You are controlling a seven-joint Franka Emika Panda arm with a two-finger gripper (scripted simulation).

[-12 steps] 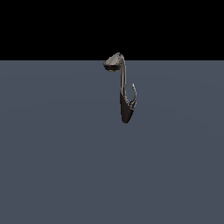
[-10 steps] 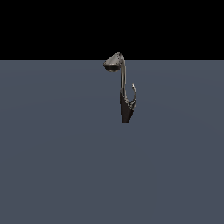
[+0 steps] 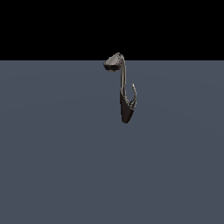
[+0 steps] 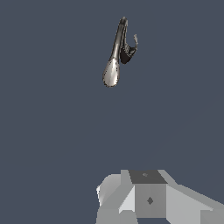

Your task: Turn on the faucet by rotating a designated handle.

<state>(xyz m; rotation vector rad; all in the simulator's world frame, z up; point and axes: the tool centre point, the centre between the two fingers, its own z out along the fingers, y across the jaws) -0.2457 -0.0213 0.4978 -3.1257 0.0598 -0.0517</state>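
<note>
The grey floor (image 3: 57,166) is filling most of both views. The faucet (image 3: 124,94) is standing near the exterior view's centre, well apart from the gripper (image 4: 144,199), whose fingertips are not showing, so I cannot tell its opening. Reaching the 1 thin handle (image 3: 134,95) probably calls for approaching from its free side, avoiding the neck.

We see the faucet (image 3: 124,94) standing alone on a flat slate-grey worktop (image 3: 57,166) beneath a black background band. Its dark tapered base narrows to a point at 6 o'clock; a slim neck rises from it toward 12 o'clock and ends in a hooded grey spout head turned toward 9 o'clock. The handle (image 3: 134,94), a thin curved grey lever, branches from the base at about 2 o'clock, just beside the neck, its tip apart from it.
</note>
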